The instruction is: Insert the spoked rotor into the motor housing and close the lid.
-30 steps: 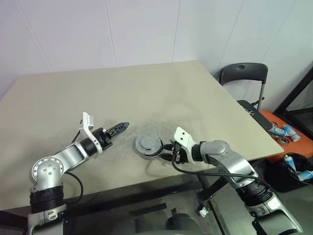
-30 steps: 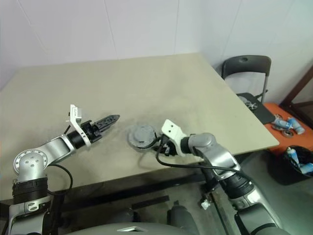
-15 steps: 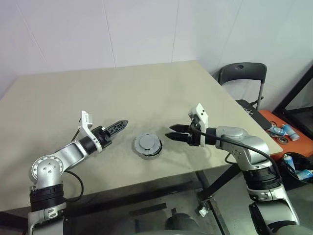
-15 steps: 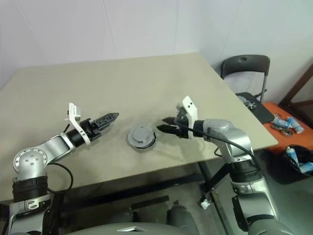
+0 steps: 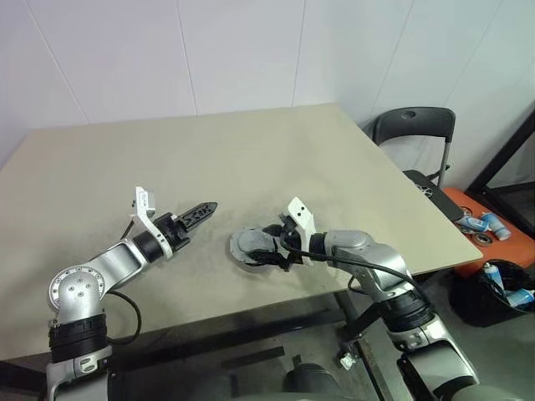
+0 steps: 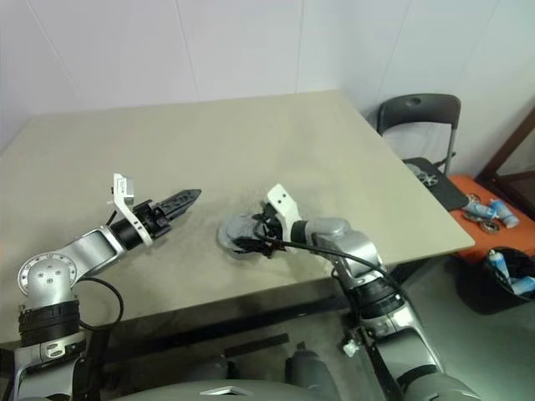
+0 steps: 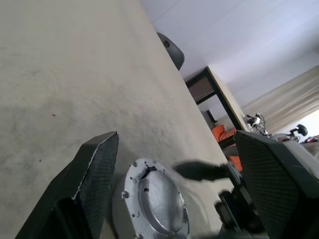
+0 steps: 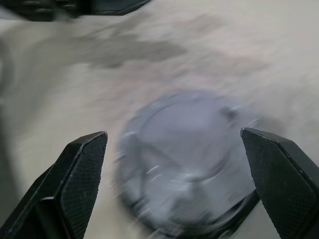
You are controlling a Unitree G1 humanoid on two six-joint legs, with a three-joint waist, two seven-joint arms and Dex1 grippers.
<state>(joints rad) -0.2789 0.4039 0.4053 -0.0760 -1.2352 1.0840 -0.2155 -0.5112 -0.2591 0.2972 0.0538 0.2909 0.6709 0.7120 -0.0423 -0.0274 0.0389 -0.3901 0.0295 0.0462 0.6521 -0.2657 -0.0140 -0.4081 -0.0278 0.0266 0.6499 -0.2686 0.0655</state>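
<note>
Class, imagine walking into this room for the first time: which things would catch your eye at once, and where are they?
A round grey lid sits on the motor housing near the front edge of the beige table. The right gripper reaches over it with fingers spread, while the left gripper points at it from the left. A dark chair stands at the right.

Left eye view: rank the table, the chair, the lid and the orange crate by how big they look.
1. Table, by far the largest.
2. Chair.
3. Orange crate, cut off at the picture's edge, so its place against the chair is unsure.
4. Lid, smallest.
</note>
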